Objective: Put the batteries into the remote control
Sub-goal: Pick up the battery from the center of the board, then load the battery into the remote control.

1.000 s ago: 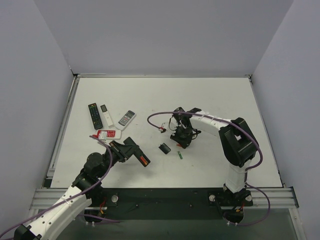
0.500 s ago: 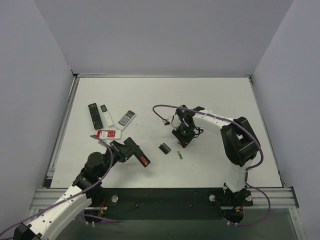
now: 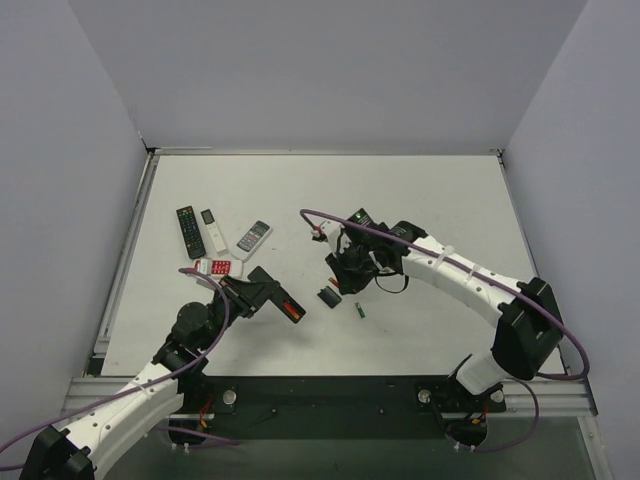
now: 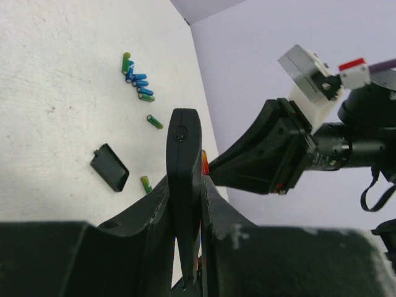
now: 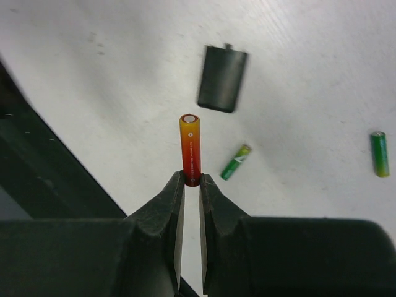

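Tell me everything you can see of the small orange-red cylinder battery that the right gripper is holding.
The orange-red cylinder battery is slim and glossy, yellow-orange at its far end and shading to red at the gripped end, with tiny unreadable print along its side. The far end shows a pale round cap. The right gripper pinches its red end between both fingertips, so most of its length sticks out past them. It touches nothing else; the white table lies beyond it.

Orange-to-red gradient battery (image 5: 190, 148), black remote (image 4: 183, 185), black cover (image 5: 222, 78), green and blue cells (image 4: 140, 83), white table (image 3: 420, 190).
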